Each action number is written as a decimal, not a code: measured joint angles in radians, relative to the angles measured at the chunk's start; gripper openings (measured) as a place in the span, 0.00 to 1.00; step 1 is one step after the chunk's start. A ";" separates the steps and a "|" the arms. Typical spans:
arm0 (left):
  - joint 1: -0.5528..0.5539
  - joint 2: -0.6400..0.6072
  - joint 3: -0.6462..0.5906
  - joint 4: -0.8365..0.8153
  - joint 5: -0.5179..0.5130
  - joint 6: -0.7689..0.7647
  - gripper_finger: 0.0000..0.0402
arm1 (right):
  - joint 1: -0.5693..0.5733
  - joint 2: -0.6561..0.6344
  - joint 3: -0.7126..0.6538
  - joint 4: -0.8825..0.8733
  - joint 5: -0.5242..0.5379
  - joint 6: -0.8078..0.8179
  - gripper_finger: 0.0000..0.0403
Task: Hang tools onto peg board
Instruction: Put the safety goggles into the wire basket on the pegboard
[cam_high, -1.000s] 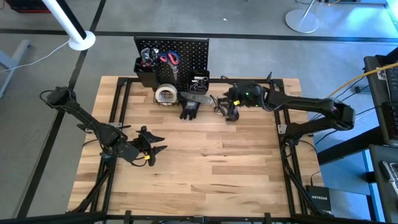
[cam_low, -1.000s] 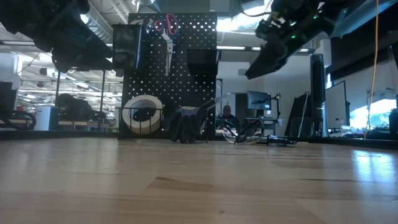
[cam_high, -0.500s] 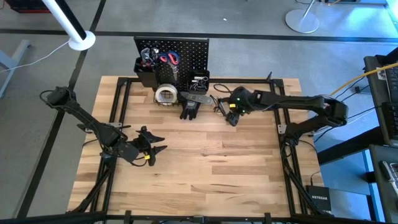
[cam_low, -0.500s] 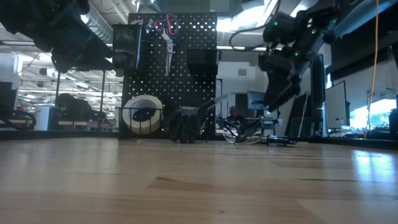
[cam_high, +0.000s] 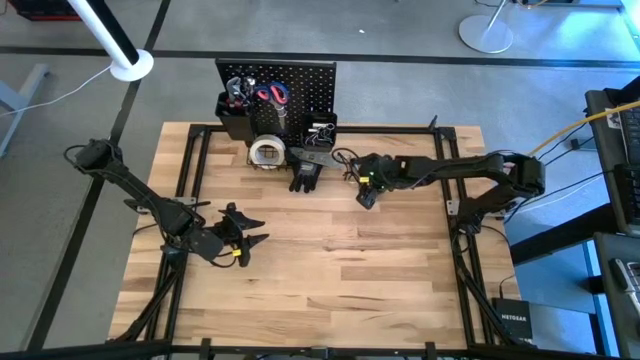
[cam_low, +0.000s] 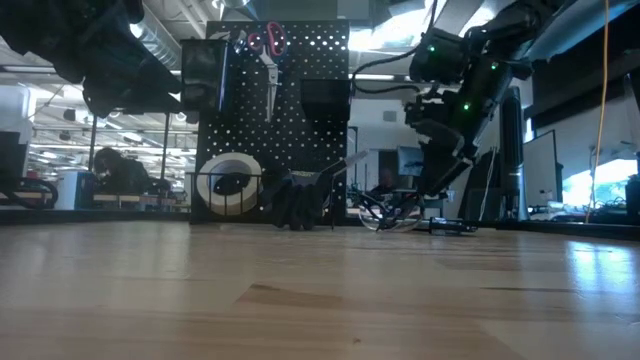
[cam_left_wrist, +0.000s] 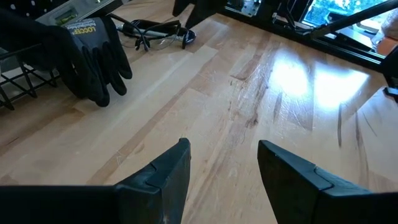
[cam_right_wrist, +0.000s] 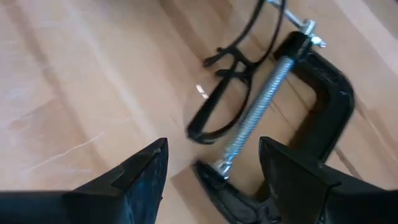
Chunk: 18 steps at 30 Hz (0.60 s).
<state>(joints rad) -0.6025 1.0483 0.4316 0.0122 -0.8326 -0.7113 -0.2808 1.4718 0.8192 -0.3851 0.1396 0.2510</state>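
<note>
The black peg board (cam_high: 290, 85) stands upright at the table's far edge, with red-handled scissors (cam_low: 265, 42) hanging on it. In its wire basket sits a pale tape roll (cam_high: 266, 152). Black gloves (cam_high: 305, 176) lie on the table in front of it. A black C-clamp (cam_right_wrist: 329, 99) with a silver screw lies flat beside clear safety glasses (cam_right_wrist: 231, 73). My right gripper (cam_right_wrist: 211, 177) hangs open just above the clamp's screw end, pointing steeply down. My left gripper (cam_left_wrist: 221, 155) stands open over bare table at the near left, holding nothing.
Black bins (cam_high: 236, 118) hang on the board's left and right sides. Bare wooden table (cam_high: 340, 260) spreads across the middle and near side. A white lamp post (cam_high: 120, 45) stands beyond the table's far left corner.
My right gripper has come down from above toward the clamp and glasses, shifting a little toward the table's near edge. It has tipped from a shallow slant to point steeply down and has rolled about its own line. Its fingers have stayed open.
</note>
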 joint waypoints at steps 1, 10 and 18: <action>0.000 0.000 0.000 -0.001 0.000 0.000 0.44 | 0.001 0.007 0.000 0.005 0.014 0.004 0.63; 0.000 0.000 0.000 -0.001 0.000 0.000 0.44 | 0.000 0.086 0.000 0.111 0.009 -0.001 0.62; 0.000 0.000 0.000 -0.001 0.000 0.004 0.44 | -0.001 0.118 0.000 0.155 0.009 -0.024 0.42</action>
<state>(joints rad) -0.6026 1.0482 0.4316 0.0113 -0.8330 -0.7076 -0.2813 1.5894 0.8192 -0.2297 0.1490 0.2274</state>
